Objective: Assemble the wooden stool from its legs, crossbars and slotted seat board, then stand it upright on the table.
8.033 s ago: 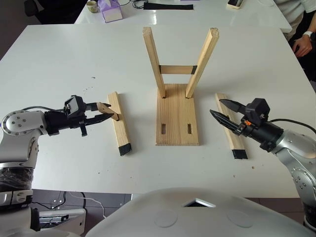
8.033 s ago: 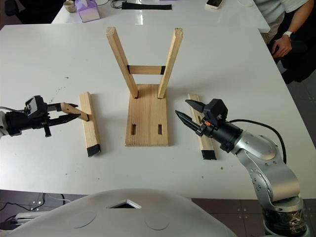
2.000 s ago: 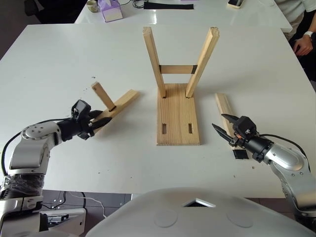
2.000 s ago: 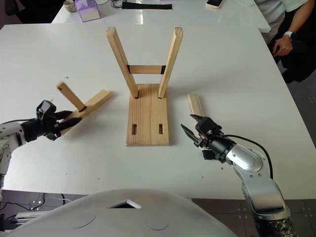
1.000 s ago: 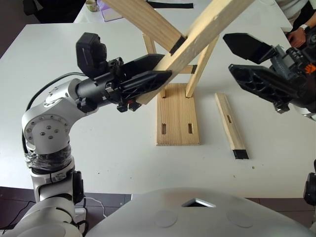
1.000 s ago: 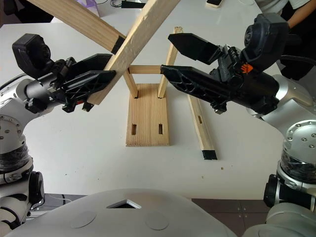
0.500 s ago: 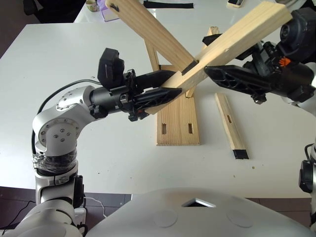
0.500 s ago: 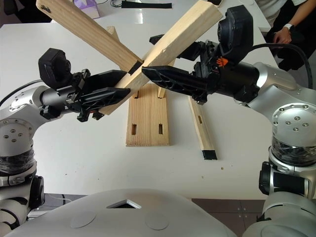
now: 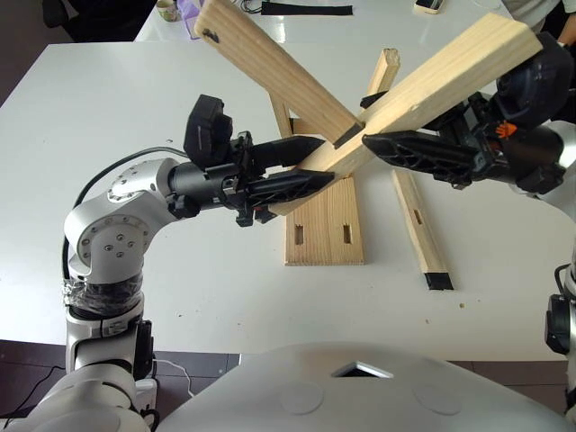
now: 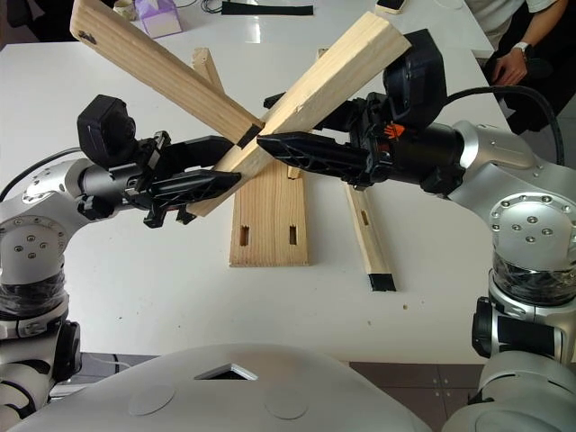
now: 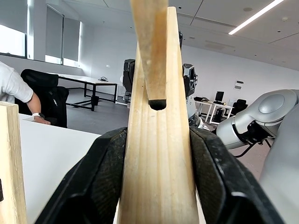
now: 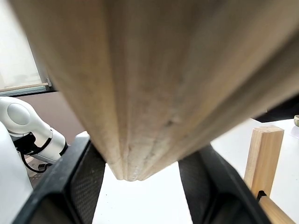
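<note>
Left eye view: left gripper [image 9: 322, 159] and right gripper [image 9: 366, 117] both have jaws closed on the raised leg [image 9: 450, 63], which slants toward 2 o'clock. This two-handed hold likely steadies its crossbar [image 9: 270, 67] above the seat board [image 9: 324, 238] on the desk [image 9: 135, 108].

An office-like robotics lab is indicated: beyond the left gripper's [image 9: 322, 162] jaws are seen a long white ceiling strip light [image 11: 254, 16], a black-legged white desk [image 11: 93, 82] and, apparently, the robot's own right arm.
</note>
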### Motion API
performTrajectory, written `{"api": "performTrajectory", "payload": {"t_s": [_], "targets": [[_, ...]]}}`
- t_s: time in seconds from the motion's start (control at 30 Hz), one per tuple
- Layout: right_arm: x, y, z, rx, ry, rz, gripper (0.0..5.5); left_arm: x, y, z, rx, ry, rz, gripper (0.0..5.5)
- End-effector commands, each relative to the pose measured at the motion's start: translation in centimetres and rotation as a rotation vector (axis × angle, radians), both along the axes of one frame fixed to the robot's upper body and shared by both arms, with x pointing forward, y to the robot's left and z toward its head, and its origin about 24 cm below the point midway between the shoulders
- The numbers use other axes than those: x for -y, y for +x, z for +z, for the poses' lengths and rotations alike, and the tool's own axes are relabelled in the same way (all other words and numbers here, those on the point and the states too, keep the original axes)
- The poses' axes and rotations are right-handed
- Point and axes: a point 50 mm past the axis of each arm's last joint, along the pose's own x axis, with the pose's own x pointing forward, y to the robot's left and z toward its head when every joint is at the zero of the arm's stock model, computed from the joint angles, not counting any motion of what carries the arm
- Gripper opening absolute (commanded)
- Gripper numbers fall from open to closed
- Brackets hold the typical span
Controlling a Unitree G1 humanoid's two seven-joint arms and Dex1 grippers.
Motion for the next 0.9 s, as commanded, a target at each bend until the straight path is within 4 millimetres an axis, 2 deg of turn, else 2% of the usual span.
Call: {"api": "performTrajectory", "payload": {"t_s": [0.03, 0.07, 0.1, 0.27, 0.4, 0.47, 0.53, 0.67, 0.8, 0.9], "targets": [[0.2, -0.4, 0.0, 0.032, -0.034, -0.003, 2.20, -0.2, 1.1, -0.3, -0.048, 0.061, 0.074, 2.04], [0.5, -0.4, 0.1, 0.039, -0.039, -0.020, 2.20, -0.4, 1.5, -0.6, -0.061, 0.083, 0.100, 2.04], [0.9, -0.2, 0.2, 0.047, -0.041, -0.044, 2.20, -0.7, 1.7, -1.0, -0.069, 0.106, 0.121, 2.41], [2.6, 0.6, 1.0, 0.080, -0.038, -0.156, 2.03, -2.3, 2.3, -3.5, -0.122, 0.195, 0.203, 3.13], [3.5, 0.8, 1.6, 0.104, -0.054, -0.202, 2.03, -4.2, 2.4, -5.6, -0.132, 0.269, 0.294, 3.71], [3.8, 0.6, 1.1, 0.104, -0.109, -0.204, 2.03, -5.5, 2.3, -6.6, -0.134, 0.311, 0.348, 4.01], [3.8, 0.0, -0.1, 0.093, -0.196, -0.184, 2.03, -6.7, 2.2, -7.2, -0.130, 0.342, 0.396, 4.24], [3.7, -1.2, -3.3, 0.102, -0.424, -0.111, 2.03, -8.0, 2.1, -7.7, -0.118, 0.362, 0.465, 4.24], [3.5, -1.2, -6.3, 0.126, -0.577, -0.072, 2.03, -7.5, 2.0, -8.3, -0.112, 0.366, 0.459, 4.24], [3.2, -1.1, -7.1, 0.140, -0.594, -0.048, 2.03, -7.2, 2.0, -8.7, -0.108, 0.379, 0.450, 4.24]]}}
